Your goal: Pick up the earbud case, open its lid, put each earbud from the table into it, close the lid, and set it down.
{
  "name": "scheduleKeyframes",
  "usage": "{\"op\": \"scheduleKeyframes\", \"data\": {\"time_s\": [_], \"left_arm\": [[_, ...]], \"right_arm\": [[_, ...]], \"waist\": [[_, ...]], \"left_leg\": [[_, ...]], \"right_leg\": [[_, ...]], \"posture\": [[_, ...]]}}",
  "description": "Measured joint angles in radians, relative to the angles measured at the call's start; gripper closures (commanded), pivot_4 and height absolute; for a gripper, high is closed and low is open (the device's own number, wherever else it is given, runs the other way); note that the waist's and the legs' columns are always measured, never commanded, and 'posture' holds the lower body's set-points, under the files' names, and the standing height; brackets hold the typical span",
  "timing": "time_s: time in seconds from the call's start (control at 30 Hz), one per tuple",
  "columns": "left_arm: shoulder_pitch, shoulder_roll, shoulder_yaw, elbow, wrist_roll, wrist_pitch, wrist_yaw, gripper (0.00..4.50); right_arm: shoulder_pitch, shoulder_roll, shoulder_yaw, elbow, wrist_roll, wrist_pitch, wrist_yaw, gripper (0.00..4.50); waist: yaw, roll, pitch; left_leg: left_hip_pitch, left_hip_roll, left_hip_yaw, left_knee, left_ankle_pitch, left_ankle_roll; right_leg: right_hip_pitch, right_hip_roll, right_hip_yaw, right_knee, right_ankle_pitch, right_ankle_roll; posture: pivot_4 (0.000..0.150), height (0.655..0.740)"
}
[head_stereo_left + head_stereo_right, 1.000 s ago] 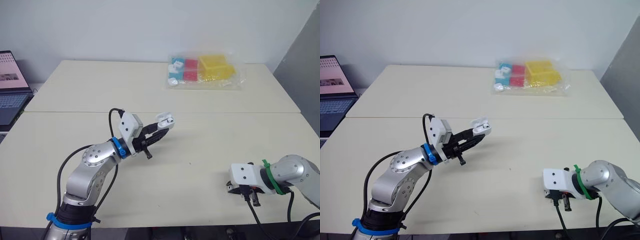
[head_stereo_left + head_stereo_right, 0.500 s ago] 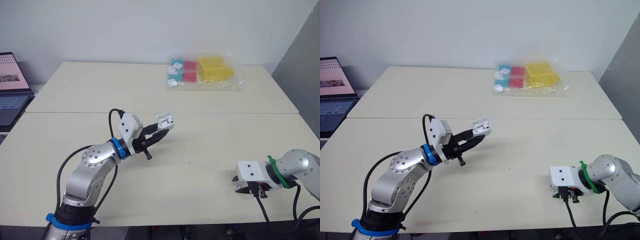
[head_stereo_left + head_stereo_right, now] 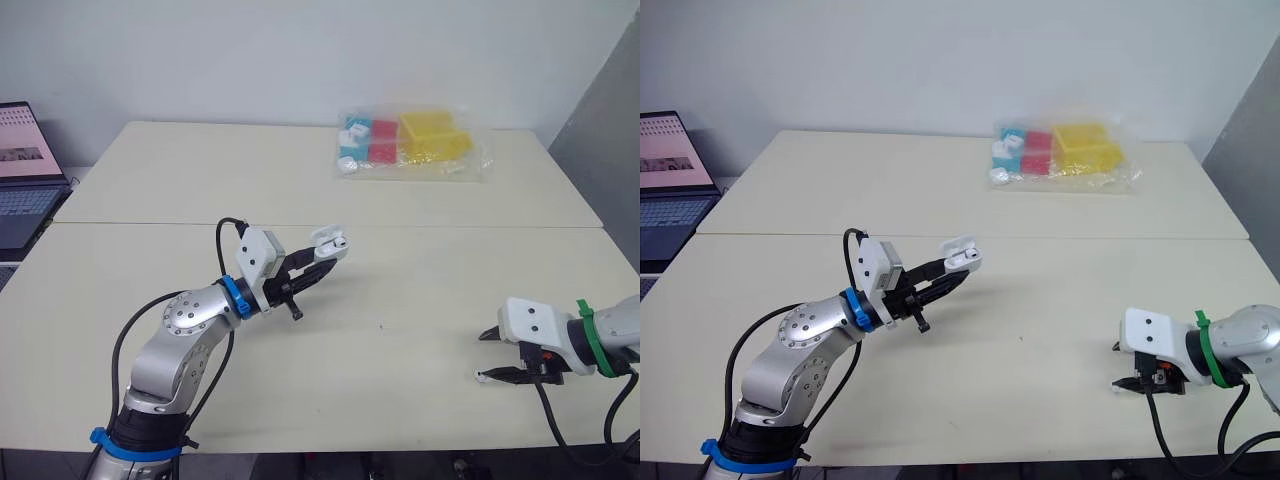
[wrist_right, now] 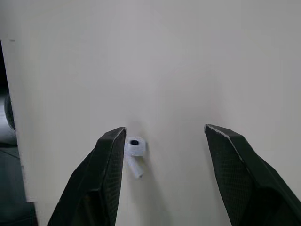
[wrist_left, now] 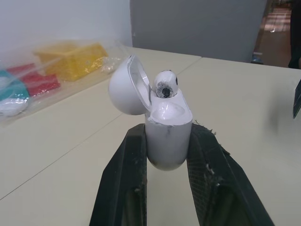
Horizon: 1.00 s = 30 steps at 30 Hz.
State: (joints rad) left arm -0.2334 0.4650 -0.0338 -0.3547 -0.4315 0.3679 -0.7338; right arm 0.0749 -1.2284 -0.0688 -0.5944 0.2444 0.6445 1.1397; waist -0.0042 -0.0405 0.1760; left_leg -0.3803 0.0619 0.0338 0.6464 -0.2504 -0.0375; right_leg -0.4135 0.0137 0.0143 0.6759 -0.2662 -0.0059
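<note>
At the lower right of the head view we see the right gripper [image 3: 493, 356] low over the surface [image 3: 400, 300]. Its jaws are spread wide and grip nothing. The loose earbud [image 4: 134, 149] lies on the surface inside the gap, just beside the tip of one jaw and well apart from the other.

Left of centre, the left gripper [image 3: 322, 262] is raised above the surface. Its jaws are closed on the lower body of the case [image 5: 167, 136], which stands upright between them. The lid [image 5: 126, 87] is swung open to one side. A seated earbud [image 5: 165, 84] stands in one socket, and the socket beside it is bare.

In the upper right, at the far end of the surface, lies a clear bag [image 3: 410, 145] of yellow, red and teal pieces. At the left edge sits an open laptop [image 3: 20, 170].
</note>
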Motion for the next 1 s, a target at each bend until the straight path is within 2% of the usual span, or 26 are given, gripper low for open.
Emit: {"op": "scheduleKeyframes", "data": {"time_s": [0.17, 0.3, 0.57, 1.0], "left_arm": [[0.013, 0.0, -0.002, 0.0, 0.0, 0.0, -0.001, 3.71], [0.013, -0.001, -0.007, 0.0, 0.0, 0.0, -0.002, 3.71], [0.023, 0.002, -0.007, -0.001, 0.0, 0.001, 0.0, 3.71], [0.033, 0.001, -0.01, -0.026, 0.0, 0.001, 0.005, 3.71]], "right_arm": [[0.017, -0.019, 0.026, -0.091, -0.028, 0.154, -0.08, 1.75], [-0.057, -0.008, 0.133, -0.085, -0.054, 0.177, -0.114, 1.75], [-0.117, -0.009, 0.249, -0.093, -0.066, 0.22, -0.109, 1.75], [-0.232, -0.018, 0.375, -0.087, -0.122, 0.262, -0.109, 1.75]], "waist": [[-0.001, 0.0, 0.0], [-0.003, 0.0, 0.0], [-0.002, 0.0, 0.0], [-0.002, 0.0, 0.0]], "left_leg": [[0.0, 0.0, 0.0, 0.0, 0.0, 0.0], [0.0, 0.0, 0.0, 0.0, 0.0, 0.0], [-0.002, 0.0, 0.0, 0.0, 0.0, 0.0], [-0.002, 0.0, 0.0, 0.0, 0.0, 0.0]], "right_leg": [[0.0, 0.0, 0.0, 0.0, 0.0, 0.0], [-0.001, 0.001, 0.0, 0.0, 0.0, 0.0], [-0.002, 0.001, 0.0, -0.001, 0.0, 0.0], [-0.003, 0.001, 0.0, 0.0, 0.0, 0.0]], "posture": [[0.15, 0.7389], [0.15, 0.7389], [0.15, 0.7389], [0.15, 0.7389]]}}
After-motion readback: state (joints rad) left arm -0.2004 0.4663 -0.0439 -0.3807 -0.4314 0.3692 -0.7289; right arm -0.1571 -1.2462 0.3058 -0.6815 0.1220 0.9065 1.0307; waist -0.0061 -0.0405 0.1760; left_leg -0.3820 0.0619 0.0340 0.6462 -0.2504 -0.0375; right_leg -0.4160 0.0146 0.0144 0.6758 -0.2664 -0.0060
